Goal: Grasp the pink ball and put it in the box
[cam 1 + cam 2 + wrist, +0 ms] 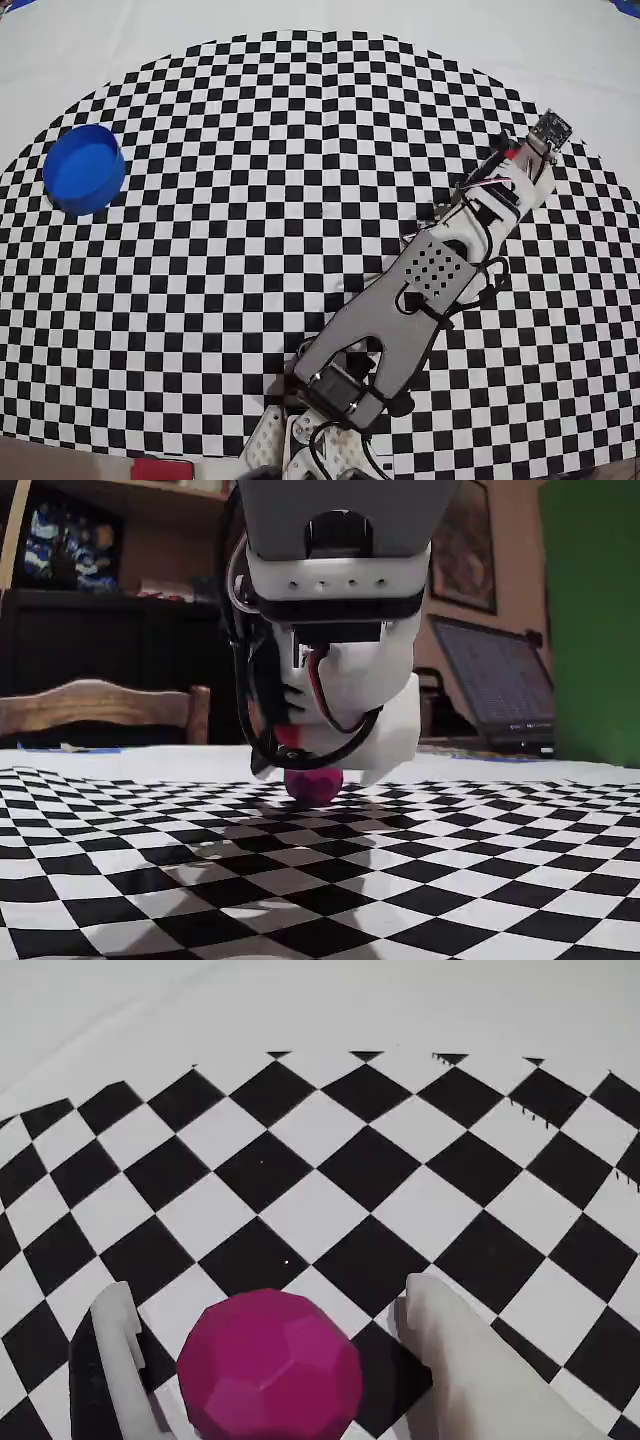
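While the small faceted magenta-pink ball (270, 1368) sits on the checkered table (330, 1210) between the spread white fingers (470, 1360) of the tool (262, 1345), nothing is gripped yet. Closing, lifting and carrying to the round blue box (84, 168), far left in the overhead view, remain.

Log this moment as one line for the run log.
phase: pre-grasp | end effector: open, fingers either side of pink ball | ball: on checkered mat, not lifted | box: far left in overhead view, empty
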